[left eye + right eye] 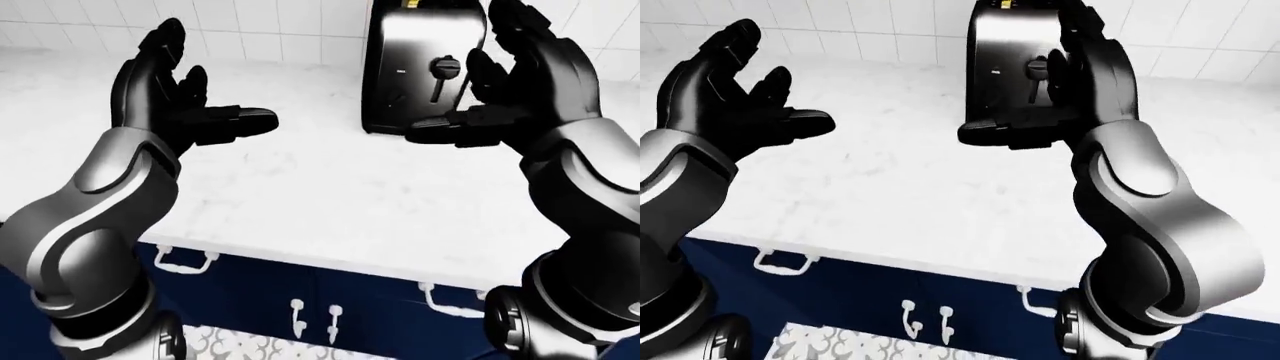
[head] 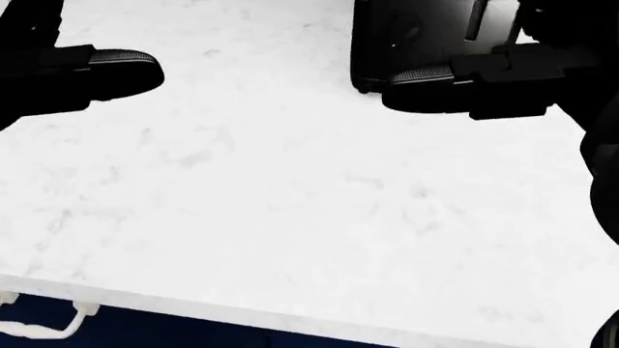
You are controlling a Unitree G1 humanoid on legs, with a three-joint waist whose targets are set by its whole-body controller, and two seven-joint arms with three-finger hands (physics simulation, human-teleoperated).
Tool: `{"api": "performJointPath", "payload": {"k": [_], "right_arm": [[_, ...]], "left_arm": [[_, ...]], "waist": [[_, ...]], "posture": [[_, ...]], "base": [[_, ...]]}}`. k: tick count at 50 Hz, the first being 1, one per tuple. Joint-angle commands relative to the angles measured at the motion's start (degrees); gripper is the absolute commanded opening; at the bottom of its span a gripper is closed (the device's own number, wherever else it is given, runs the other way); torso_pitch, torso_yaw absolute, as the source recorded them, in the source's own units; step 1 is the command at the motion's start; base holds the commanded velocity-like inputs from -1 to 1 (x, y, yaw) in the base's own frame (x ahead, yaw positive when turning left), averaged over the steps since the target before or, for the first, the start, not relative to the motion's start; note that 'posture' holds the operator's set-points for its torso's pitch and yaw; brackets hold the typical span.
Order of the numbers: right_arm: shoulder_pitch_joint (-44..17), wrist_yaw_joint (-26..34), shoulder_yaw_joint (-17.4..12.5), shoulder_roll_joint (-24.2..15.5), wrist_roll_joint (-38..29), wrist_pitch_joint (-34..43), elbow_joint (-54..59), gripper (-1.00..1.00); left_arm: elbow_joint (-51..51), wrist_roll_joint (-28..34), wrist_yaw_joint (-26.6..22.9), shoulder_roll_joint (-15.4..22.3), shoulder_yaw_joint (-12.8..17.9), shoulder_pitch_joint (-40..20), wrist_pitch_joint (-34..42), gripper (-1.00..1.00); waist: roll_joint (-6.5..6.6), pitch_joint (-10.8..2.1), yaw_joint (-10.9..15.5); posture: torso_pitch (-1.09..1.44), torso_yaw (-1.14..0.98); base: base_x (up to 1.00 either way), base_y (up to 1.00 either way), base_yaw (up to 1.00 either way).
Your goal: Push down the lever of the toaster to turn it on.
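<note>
Both hands are spread wide over the white counter (image 1: 330, 202): right hand (image 1: 500, 90) right beside the toaster (image 1: 415, 71), near its lever (image 1: 443, 69); left hand (image 1: 185, 105) well left of the toaster.

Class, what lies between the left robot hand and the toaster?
Only bare white counter separates left robot hand from toaster, in the left-eye view.

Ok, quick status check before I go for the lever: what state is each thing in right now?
toaster: upright on the counter by the tiled wall.
lever: near the top of its slot, not pushed down.
right hand: open, raised beside the toaster, not on the lever.
left hand: open, empty, raised over the counter.
counter: white marble top.
cabinet doors: shut.
</note>
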Motion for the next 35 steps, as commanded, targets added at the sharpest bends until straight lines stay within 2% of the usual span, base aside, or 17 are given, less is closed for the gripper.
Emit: {"api": "performJointPath", "payload": {"k": [1,5,9,20,35], "right_arm": [[-1.5,0.0,0.0,-0.5,-0.4,-1.6,-0.3,1.00],[-1.6,0.2,0.0,-0.5,-0.6,-1.4,-0.4,1.00],[-1.6,0.5,0.1,-0.4,-0.8,-1.2,-0.6,1.00],[-1.7,1.0,0.3,-0.1,-1.5,-1.0,-0.7,1.00],[-1.9,1.4,0.3,0.3,-2.1,-0.5,-1.1,1.00]], "left_arm": [[-0.9,0.6,-0.4,0.8,0.8,-1.8,-2.1,1.00],[-1.1,0.5,-0.3,0.5,0.9,-2.0,-1.6,1.00],[-1.0,1.0,-0.5,0.2,0.6,-1.6,-1.9,1.00],[-0.5,2.8,-1.9,-0.9,0.1,-0.8,-2.6,1.00],[-1.0,1.8,-1.1,-0.9,0.9,-1.4,-1.9,1.00]], "waist": [[0.21,-1.71,0.2],[1.14,-2.35,0.0],[1.52,-2.58,-0.2],[1.36,-2.81,-0.5],[1.50,-2.51,-0.6]], "posture": [[0.00,0.00],[0.00,0.00],[0.00,0.00],[0.00,0.00],[0.00,0.00]], "base": [[0.00,0.00,0.00],[0.00,0.00,0.00],[0.00,0.00,0.00],[0.00,0.00,0.00],[0.00,0.00,0.00]]}}
